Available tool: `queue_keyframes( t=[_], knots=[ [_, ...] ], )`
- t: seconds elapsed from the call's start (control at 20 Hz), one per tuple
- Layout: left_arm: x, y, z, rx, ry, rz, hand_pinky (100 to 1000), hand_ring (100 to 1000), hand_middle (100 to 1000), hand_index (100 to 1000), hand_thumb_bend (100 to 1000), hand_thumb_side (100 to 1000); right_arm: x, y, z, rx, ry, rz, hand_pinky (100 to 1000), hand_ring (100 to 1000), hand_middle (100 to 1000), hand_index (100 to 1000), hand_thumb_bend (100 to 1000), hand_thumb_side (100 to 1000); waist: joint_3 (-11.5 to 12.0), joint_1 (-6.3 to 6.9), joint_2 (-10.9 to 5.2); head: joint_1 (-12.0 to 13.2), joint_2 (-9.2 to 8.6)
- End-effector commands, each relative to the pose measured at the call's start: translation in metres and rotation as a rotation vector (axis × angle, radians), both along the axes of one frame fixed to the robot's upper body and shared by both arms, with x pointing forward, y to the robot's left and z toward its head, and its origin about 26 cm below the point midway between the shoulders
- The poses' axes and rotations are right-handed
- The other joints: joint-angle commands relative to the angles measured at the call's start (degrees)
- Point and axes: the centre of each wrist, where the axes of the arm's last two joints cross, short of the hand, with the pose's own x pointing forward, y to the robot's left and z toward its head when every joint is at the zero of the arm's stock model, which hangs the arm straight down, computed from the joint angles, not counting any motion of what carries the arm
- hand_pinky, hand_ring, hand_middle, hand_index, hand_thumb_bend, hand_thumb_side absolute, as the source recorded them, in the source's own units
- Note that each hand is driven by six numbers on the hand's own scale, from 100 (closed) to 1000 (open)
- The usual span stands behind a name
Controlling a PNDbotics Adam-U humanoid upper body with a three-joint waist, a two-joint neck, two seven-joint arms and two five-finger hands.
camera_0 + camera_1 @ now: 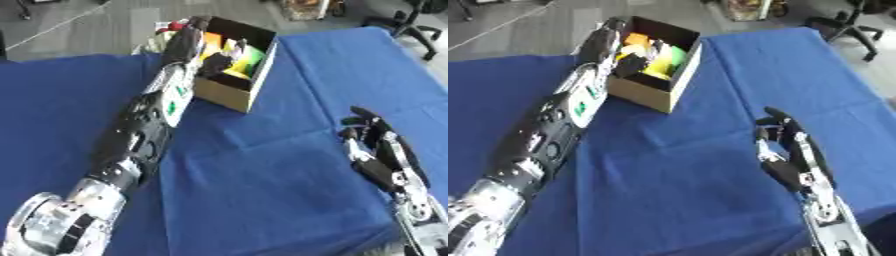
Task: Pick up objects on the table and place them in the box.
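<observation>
A brown cardboard box (pixel 224 95) stands at the far middle of the blue table (pixel 262 190). Inside it lie an orange thing (pixel 635 38), a yellow thing (pixel 658 67) and a green thing (pixel 677 54). My left arm stretches up to the box, and my left hand (pixel 186 42) lies over its left wall. Its fingers are straight and reach the far rim, while the thumb dips inside; I see nothing held in it. Over the lower right of the table, my right hand (pixel 791 146) is open and idle, with its fingers up.
The blue cloth covers the whole table, whose far edge runs just behind the box. Beyond it are grey floor, a black office chair (pixel 413 24) at the upper right and a colourful bin (pixel 306 7) at the top.
</observation>
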Motion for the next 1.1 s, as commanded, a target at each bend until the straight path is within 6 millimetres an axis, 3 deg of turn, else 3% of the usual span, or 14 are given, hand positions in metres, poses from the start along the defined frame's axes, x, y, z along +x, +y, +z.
queue_keyframes(
  t=[0.05, 0.25, 0.5, 0.8, 0.95, 1.0, 1.1],
  knots=[
    [0.003, 0.013, 0.035, -0.021, -0.078, -0.039, 867, 870, 905, 997, 278, 768, 0.002, -0.003, 0.008, -0.006, -0.028, -0.007, 727, 650, 691, 893, 100, 308, 0.3, -0.44, -0.87, -0.6, -0.69],
    [0.003, 0.044, 0.065, -0.061, -0.130, -0.087, 854, 852, 888, 986, 142, 737, 0.001, -0.006, 0.008, -0.009, -0.027, -0.022, 727, 650, 690, 893, 100, 307, 1.3, -0.38, -0.95, -1.5, -0.70],
    [-0.004, 0.094, 0.086, -0.077, -0.176, -0.115, 845, 838, 871, 976, 100, 713, 0.000, -0.012, 0.007, -0.020, -0.025, -0.043, 727, 650, 690, 893, 100, 308, 3.1, -0.18, -1.25, -2.4, -0.52],
    [-0.028, 0.172, 0.083, -0.044, -0.230, -0.125, 843, 835, 863, 968, 100, 695, -0.002, -0.020, 0.006, -0.038, -0.022, -0.064, 727, 650, 690, 893, 100, 310, 5.2, 0.51, -1.71, -2.2, 0.08],
    [-0.044, 0.198, 0.077, -0.058, -0.265, -0.115, 843, 834, 858, 964, 100, 703, -0.002, -0.023, 0.006, -0.043, -0.025, -0.074, 727, 650, 690, 892, 100, 311, 6.4, 0.84, -1.79, -2.0, 0.37],
    [-0.050, 0.203, 0.072, -0.071, -0.266, -0.114, 842, 833, 857, 963, 100, 706, -0.003, -0.024, 0.006, -0.046, -0.024, -0.078, 727, 650, 690, 892, 100, 311, 6.8, 0.93, -1.91, -2.0, 0.58],
    [-0.085, 0.219, 0.044, -0.230, -0.234, -0.155, 840, 831, 855, 961, 100, 720, -0.004, -0.026, 0.004, -0.054, -0.015, -0.079, 727, 650, 690, 892, 100, 312, 7.2, 1.17, -2.51, -1.3, 1.54]
  ],
)
